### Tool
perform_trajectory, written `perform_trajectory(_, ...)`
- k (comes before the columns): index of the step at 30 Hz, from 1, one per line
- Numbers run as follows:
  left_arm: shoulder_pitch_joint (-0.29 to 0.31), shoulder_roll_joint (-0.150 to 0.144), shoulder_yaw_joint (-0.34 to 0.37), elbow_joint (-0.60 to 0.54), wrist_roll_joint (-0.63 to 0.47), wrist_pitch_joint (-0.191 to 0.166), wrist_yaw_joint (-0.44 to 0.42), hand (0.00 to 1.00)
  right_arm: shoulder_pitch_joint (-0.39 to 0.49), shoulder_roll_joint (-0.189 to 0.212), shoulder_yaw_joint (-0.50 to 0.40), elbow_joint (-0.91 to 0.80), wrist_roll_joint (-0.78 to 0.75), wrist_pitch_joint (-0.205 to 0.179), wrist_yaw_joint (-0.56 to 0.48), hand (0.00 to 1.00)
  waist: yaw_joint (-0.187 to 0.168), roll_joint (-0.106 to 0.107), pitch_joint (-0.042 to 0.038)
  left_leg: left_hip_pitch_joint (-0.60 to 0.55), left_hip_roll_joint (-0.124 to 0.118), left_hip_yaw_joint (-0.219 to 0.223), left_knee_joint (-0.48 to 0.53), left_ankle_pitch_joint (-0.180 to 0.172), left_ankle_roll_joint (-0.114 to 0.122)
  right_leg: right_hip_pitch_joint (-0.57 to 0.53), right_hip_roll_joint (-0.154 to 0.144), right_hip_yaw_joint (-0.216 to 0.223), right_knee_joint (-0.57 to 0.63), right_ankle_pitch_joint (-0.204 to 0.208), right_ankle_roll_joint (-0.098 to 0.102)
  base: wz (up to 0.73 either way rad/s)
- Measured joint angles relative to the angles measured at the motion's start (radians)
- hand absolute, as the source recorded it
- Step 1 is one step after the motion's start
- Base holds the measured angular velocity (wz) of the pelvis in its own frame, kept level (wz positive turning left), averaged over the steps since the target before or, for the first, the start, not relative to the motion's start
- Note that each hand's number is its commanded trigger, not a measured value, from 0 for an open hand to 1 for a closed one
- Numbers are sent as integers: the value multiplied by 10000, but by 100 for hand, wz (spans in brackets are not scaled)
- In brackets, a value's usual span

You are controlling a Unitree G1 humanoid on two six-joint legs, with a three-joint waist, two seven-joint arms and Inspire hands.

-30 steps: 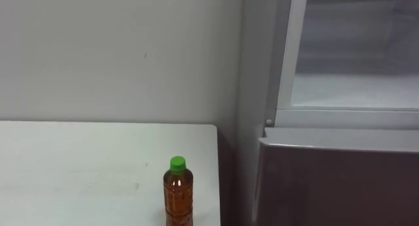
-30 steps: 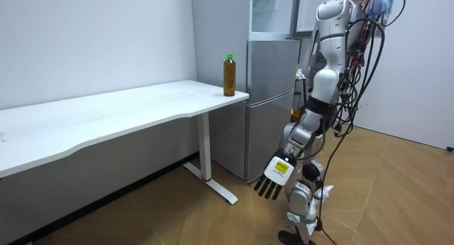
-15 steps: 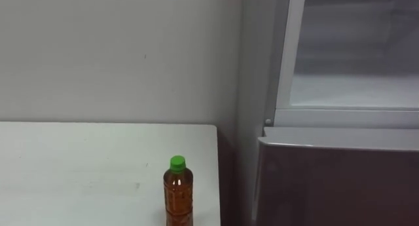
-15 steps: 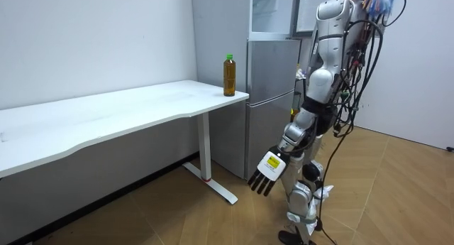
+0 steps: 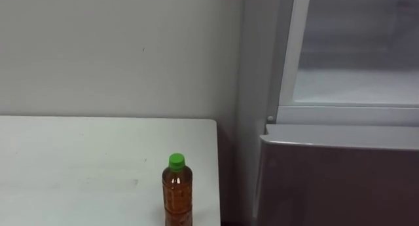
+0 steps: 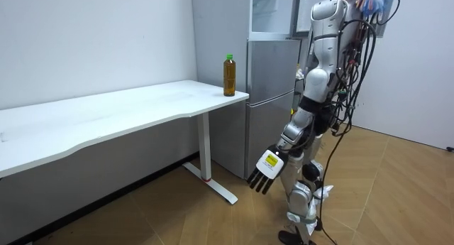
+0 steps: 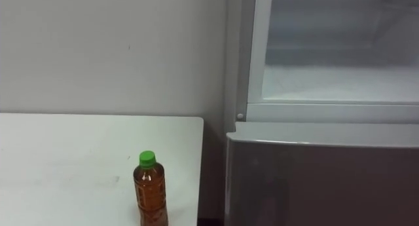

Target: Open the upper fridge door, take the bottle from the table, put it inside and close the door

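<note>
A bottle [image 5: 177, 196] of brown drink with a green cap stands upright near the right front corner of the white table [image 5: 78, 167]; it shows too in the right eye view [image 7: 150, 196] and in the room view [image 6: 229, 75]. Right of the table stands the grey fridge [image 5: 340, 180], whose upper compartment [image 5: 357, 62] is open with a pale, bare inside. I stand in front of the fridge, a step back from the table. My left hand [image 6: 264, 172] hangs low at knee height with straight fingers, holding nothing.
The fridge's lower door [image 6: 269, 96] is closed. A narrow gap separates the table's right edge [image 5: 217, 167] from the fridge side. Wooden floor [image 6: 177, 216] lies open in front of the table. A plain wall [image 5: 118, 49] backs the table.
My left arm has swung a little forward, carrying the hand toward the room view's left. The eye view has shifted slightly. The bottle has not moved.
</note>
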State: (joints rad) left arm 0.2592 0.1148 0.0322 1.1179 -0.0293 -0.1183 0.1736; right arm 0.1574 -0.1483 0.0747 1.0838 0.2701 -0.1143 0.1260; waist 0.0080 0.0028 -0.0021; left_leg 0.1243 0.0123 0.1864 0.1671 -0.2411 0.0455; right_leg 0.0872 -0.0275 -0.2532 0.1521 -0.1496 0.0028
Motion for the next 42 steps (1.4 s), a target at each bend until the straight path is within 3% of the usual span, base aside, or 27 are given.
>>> perform_trajectory(5,19,-52,38,-1,14,-183,34,0,224,12,24,-1645,-575,-65,253,0,14,-18,-3,-103,-3,-10,28,1,1,-32,2,18,33,-1,1,0)
perform_trajectory(14,-129,-51,40,1,9,-253,4,0,216,75,396,-3918,-793,-235,867,0,397,-121,0,-135,-2,-18,5,-1,-1,-116,8,2,5,-1,2,0)
perform_trajectory(16,-160,-44,59,-38,9,-244,-91,0,462,50,648,-5346,-793,-158,902,0,533,-204,-44,-300,5,-8,74,1,1,-225,5,30,40,9,-12,-2)
perform_trajectory(17,-154,-40,57,-94,10,-241,-100,0,529,50,725,-5762,-787,-157,957,0,545,-131,-28,-308,10,-10,78,2,0,-229,12,31,44,11,-15,0)
perform_trajectory(22,-11,56,26,-328,3,-136,-95,0,613,51,1446,-7347,-751,-134,1373,0,576,-256,-21,-252,17,-36,57,1,-2,-152,77,19,36,14,-14,1)
perform_trajectory(27,26,118,-63,-324,4,59,-86,0,608,45,1498,-8095,-748,221,1468,0,621,-244,-8,-261,10,-38,-7,-1,0,-181,65,20,77,17,-8,0)
perform_trajectory(35,121,143,-264,-278,4,121,-17,0,548,46,1616,-9438,-696,237,1561,0,844,-211,5,-229,19,-36,16,0,0,-176,77,73,158,26,-23,0)
perform_trajectory(42,105,267,-597,82,41,526,4,0,283,-147,1836,-10787,-695,420,1616,0,895,-197,51,-259,30,-4,12,0,0,-236,87,62,173,31,-31,-1)
